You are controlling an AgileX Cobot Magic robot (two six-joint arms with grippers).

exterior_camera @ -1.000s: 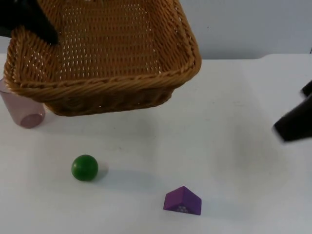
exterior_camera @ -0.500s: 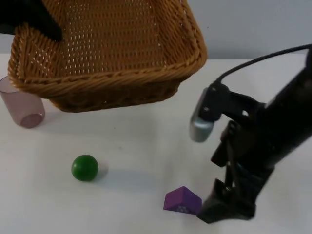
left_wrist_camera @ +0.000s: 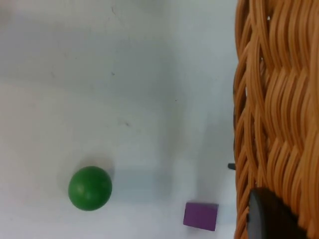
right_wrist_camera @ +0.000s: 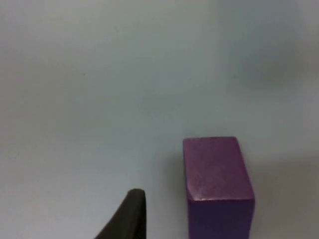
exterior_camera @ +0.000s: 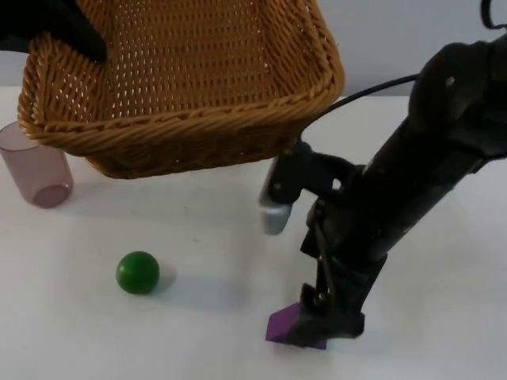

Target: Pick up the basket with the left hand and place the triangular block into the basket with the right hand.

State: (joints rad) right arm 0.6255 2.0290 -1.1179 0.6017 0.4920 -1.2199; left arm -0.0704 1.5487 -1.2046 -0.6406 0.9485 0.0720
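Two end effectors engaged: left end effector (exterior_camera: 67, 36) pinching basket (exterior_camera: 182, 87) rim, held aloft.
Right end effector (exterior_camera: 325, 321) down over triangular block (exterior_camera: 279, 324), spread uncertain; off-centre closure could nudge block (right_wrist_camera: 217, 184) along tabletop (exterior_camera: 198, 237).

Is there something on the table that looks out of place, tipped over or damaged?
Nothing stands out. The wicker basket hangs tilted above the table, but only because the left gripper holds it up. The purple triangular block, green ball and pinkish cup look undamaged. The right gripper is down at the block.
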